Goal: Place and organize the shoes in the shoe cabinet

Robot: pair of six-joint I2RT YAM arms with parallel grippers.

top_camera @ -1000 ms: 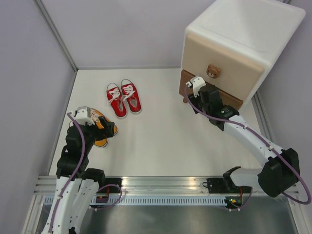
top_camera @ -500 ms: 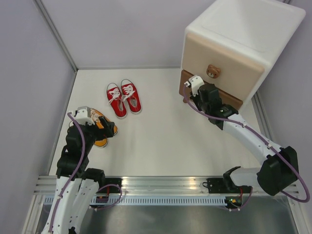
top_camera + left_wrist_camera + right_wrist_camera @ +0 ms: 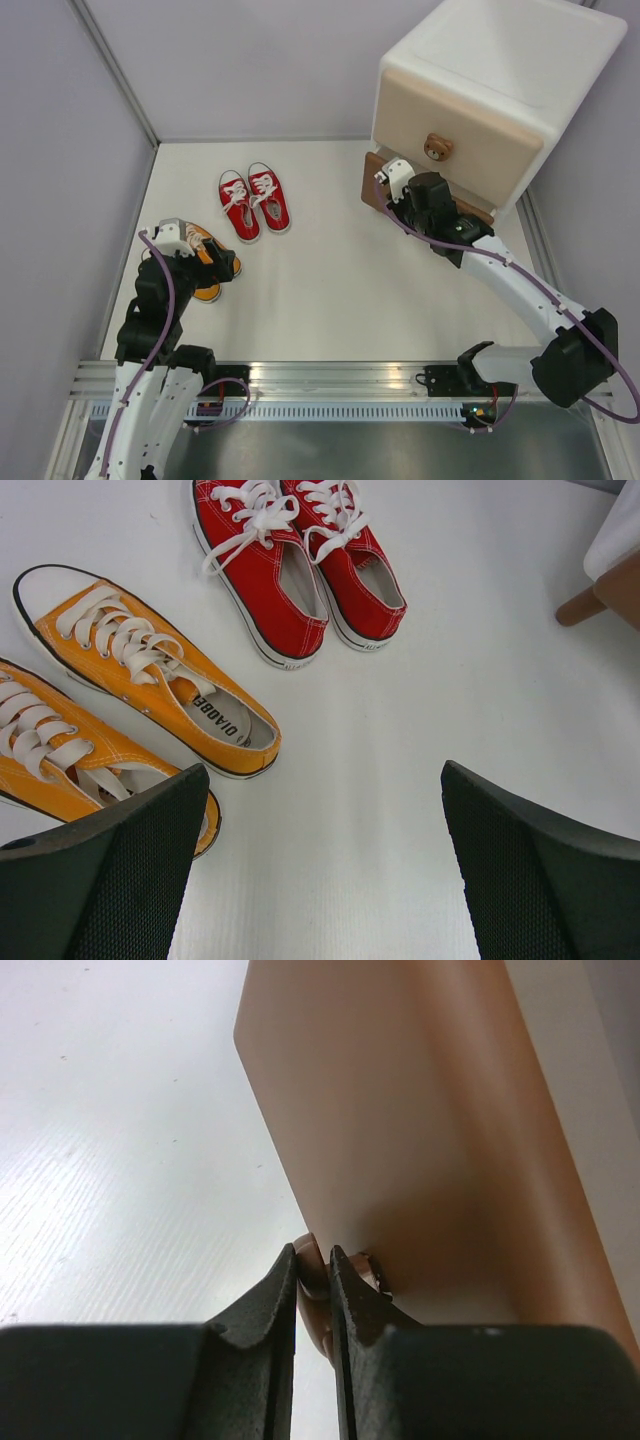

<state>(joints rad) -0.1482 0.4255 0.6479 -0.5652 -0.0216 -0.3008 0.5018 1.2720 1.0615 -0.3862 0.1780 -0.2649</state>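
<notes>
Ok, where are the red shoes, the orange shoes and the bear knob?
red shoes [image 3: 267, 190]: top view, on one shoe's laces.
orange shoes [image 3: 150, 670]: left wrist view, on the whole shoe's laces.
bear knob [image 3: 436, 147]: top view, on the bear's face.

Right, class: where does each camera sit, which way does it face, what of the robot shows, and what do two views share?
Top external: above and behind the bases, looking down on the table; both arms show, left gripper over the orange shoes, right gripper at the lower drawer.
Left wrist: on that wrist, looking down at the red shoes and orange shoes; open fingers show.
Right wrist: on that wrist, facing the lower drawer; fingers shut on its knob.
Shared: top and left wrist show both shoe pairs.
</notes>
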